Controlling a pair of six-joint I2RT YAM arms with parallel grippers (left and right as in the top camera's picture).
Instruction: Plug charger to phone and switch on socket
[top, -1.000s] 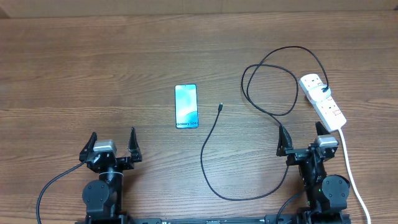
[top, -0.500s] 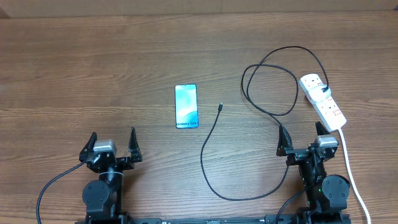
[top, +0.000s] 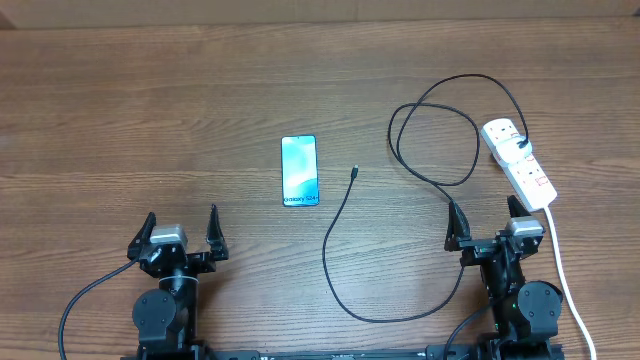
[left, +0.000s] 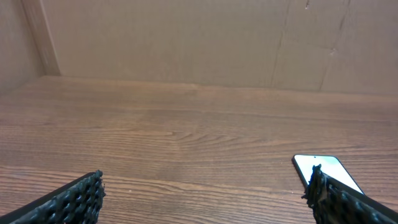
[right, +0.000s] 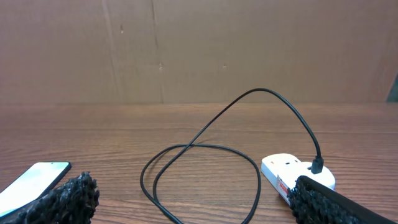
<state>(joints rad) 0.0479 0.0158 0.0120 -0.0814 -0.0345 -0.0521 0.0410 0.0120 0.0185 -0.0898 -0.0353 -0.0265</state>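
Phone (top: 299, 171) face-up, teal screen lit

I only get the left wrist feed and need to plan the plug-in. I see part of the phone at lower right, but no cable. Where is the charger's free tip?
Observer: The charger's tip lies just right of the phone, not touching it.
Operator: Is the other end plugged in?
Observer: Yes, its white plug sits in the far end of the socket.
Operator: Which hand is closer to that socket?
Observer: The right hand; the socket's near end lies just beyond its right finger.
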